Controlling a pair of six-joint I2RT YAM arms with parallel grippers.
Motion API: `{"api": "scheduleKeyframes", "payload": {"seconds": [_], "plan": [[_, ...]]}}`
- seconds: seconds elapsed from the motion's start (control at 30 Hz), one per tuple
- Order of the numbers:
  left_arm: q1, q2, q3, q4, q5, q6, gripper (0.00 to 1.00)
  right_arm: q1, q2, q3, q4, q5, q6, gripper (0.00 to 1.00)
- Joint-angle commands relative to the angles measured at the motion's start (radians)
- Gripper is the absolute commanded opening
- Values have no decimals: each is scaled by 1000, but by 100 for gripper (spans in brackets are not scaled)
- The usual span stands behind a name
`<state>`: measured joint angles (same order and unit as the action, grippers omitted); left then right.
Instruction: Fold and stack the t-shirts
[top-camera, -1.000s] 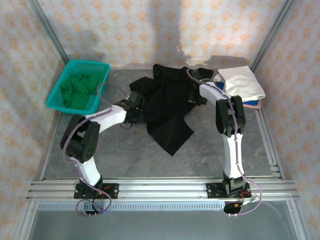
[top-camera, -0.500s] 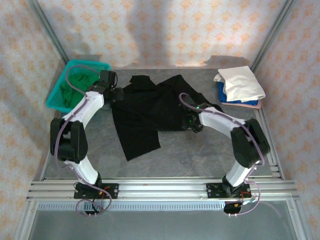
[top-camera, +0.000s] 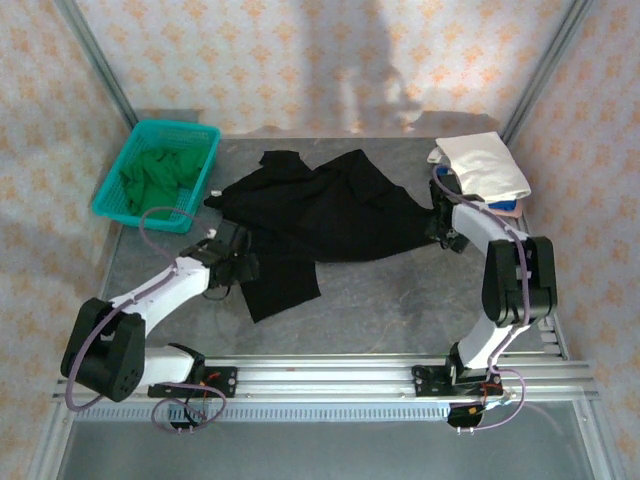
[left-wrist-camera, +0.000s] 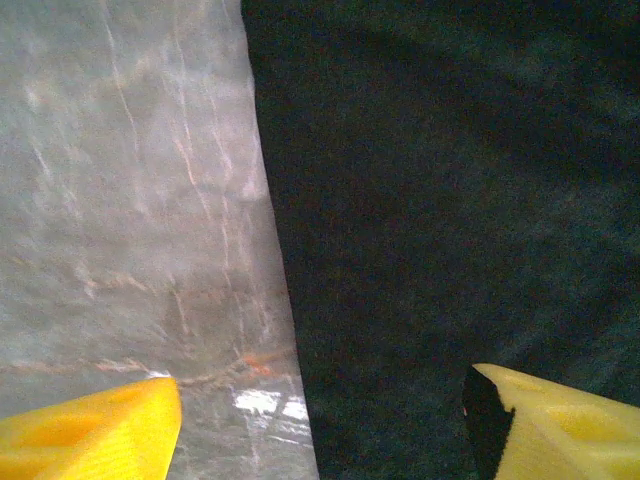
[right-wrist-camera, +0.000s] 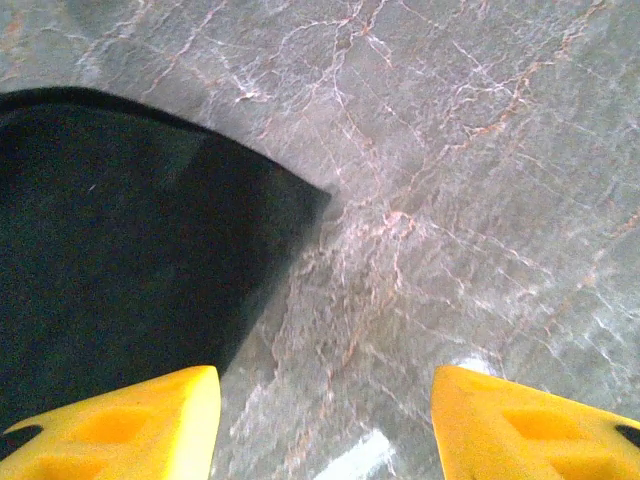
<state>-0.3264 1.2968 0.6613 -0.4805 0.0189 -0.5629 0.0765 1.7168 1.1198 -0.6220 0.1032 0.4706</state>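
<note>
A large black t-shirt (top-camera: 330, 215) lies spread across the middle of the table, with a flap hanging toward the front left (top-camera: 282, 285). My left gripper (top-camera: 238, 268) is low at that flap's left edge. In the left wrist view it (left-wrist-camera: 320, 425) is open, and the cloth's edge (left-wrist-camera: 285, 300) runs between the yellow fingers. My right gripper (top-camera: 440, 222) sits at the shirt's right end. It (right-wrist-camera: 325, 425) is open over bare table, with the shirt's corner (right-wrist-camera: 130, 250) just to its left. Folded t-shirts, white on top (top-camera: 487, 165) and blue under it (top-camera: 506, 206), are stacked at the back right.
A teal mesh basket (top-camera: 118, 195) holding green cloth (top-camera: 155, 175) stands at the back left. The grey marbled table (top-camera: 400, 300) is bare in front of the shirt. Aluminium frame rails run along the near edge (top-camera: 320, 375) and the right side.
Both grippers have opened and let go of the black shirt, which now lies flatter. The left arm swung from the back left to the shirt's front-left flap. The right arm moved right to the shirt's end.
</note>
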Motion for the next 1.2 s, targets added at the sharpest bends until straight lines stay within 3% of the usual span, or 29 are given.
{"api": "scheduleKeyframes", "payload": {"seconds": [0.0, 0.13, 0.2, 0.33, 0.47, 0.57, 0.7, 0.83, 0.9, 1.03, 1.17], "plan": [[-31, 44, -29, 116, 4, -103, 76, 3, 81, 75, 33, -9, -15, 56], [-61, 158, -12, 177, 40, -111, 74, -2, 163, 107, 51, -37, -4, 53], [-65, 208, -1, 198, 42, -108, 69, -13, 185, 116, 43, -2, 29, 50], [-65, 226, 21, 217, 64, -101, 31, -34, 175, 79, 111, -124, 37, 39], [-60, 152, 13, 186, 43, -97, 0, -35, 103, -17, 142, -106, 58, 14], [-52, 3, 3, 112, 22, -101, 0, -35, 4, -93, 149, -148, 59, 0], [-47, -310, 49, -71, -51, -105, 0, -9, -234, -166, 95, -202, 62, 0], [-48, -549, 163, -161, -149, -98, 0, 85, -462, -74, -34, -167, 59, 0], [-47, -552, 260, -187, -176, -63, 0, 109, -514, 7, -68, -167, 55, 0], [-44, -411, 518, -193, -235, 63, 0, 118, -526, 199, -77, -113, 34, 0], [36, -170, 826, -172, -209, 179, 0, 114, -379, 435, -53, 9, 13, 0]]}}
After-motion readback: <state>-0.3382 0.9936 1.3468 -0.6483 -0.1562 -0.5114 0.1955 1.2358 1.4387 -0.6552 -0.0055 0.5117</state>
